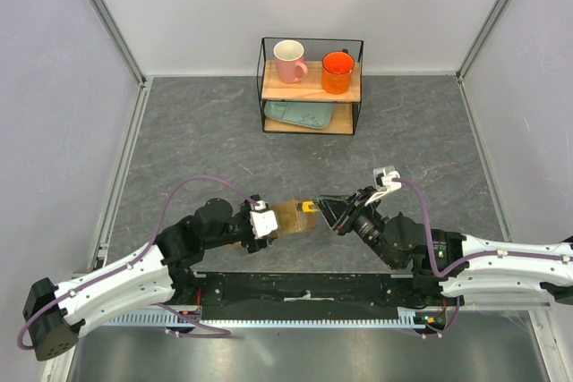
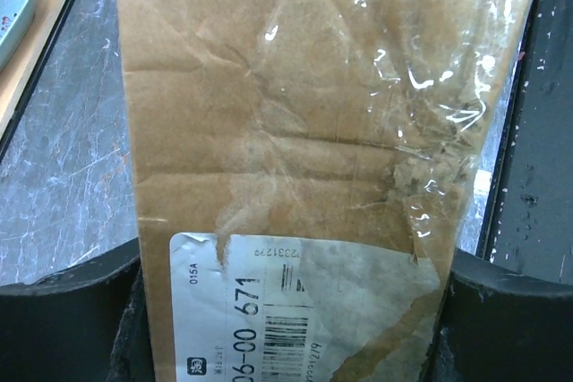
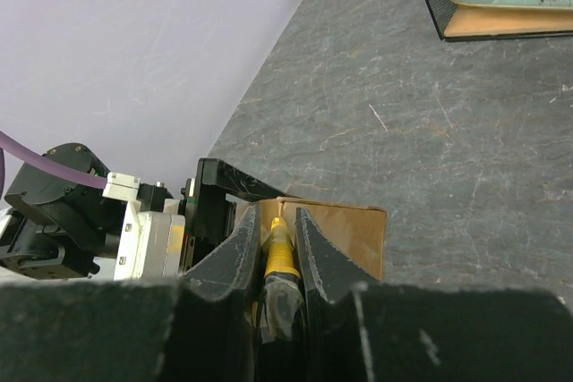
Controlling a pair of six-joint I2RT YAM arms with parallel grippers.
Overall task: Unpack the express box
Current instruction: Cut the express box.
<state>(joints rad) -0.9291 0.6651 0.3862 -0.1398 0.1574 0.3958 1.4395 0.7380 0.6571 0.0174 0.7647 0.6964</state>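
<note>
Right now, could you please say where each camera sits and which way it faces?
Top external: above and behind the bases, looking down; both arms show, left gripper and right gripper meeting at the express box.
Left wrist: looks along its fingers at the express box they hold.
Right wrist: looks along its fingers, shut on the yellow knife, toward the express box.
Shared: all show the express box.
</note>
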